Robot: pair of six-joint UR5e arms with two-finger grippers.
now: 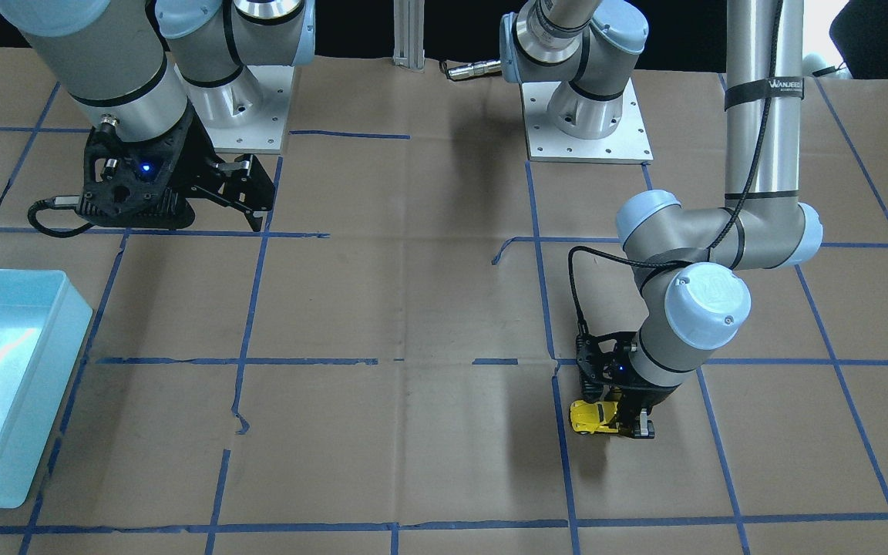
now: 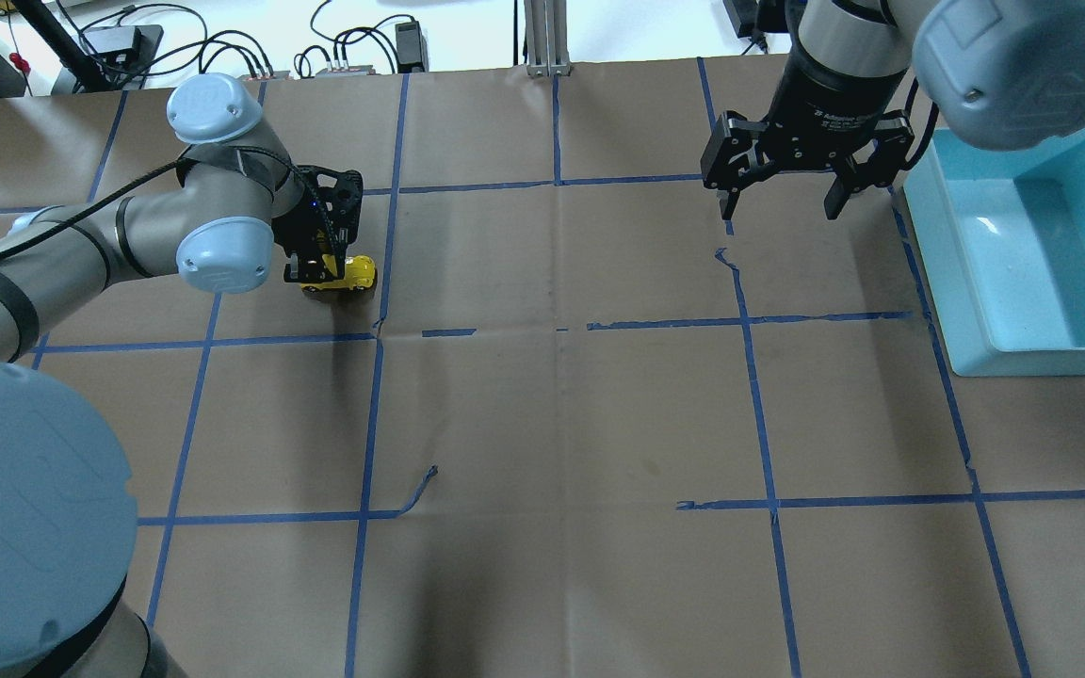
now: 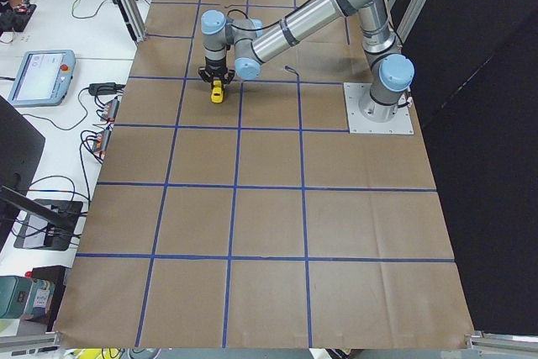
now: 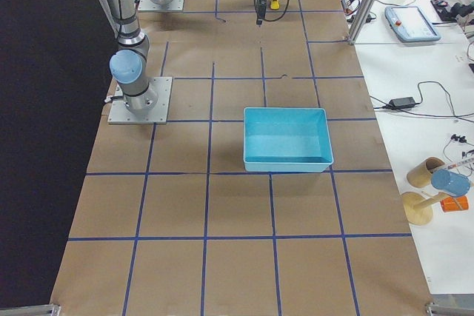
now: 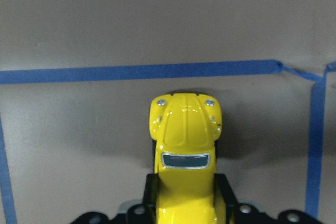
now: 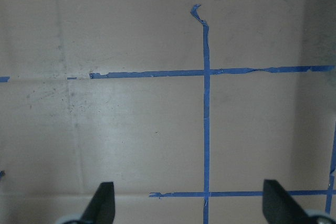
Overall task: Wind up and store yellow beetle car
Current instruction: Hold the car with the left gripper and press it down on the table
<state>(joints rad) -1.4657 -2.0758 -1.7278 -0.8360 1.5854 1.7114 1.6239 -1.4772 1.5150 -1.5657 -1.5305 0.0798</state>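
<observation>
Since fingers of the left gripper [image 5: 186, 195] grasp the yellow beetle car [image 5: 185, 129], pull it straight back, wheels pressed to the bench [image 5: 79, 145]; right gripper [image 6: 189, 192] fingers released, idle.

You get a glossy, smooth small yellow beetle toy car [image 5: 185, 129] between the matt black plastic fingers [image 5: 224, 190] of the left gripper [image 5: 187, 184]; under those fingers lies a matt, creased brown paper table covering [image 5: 79, 145] with blue tape strips [image 5: 131, 71]
</observation>
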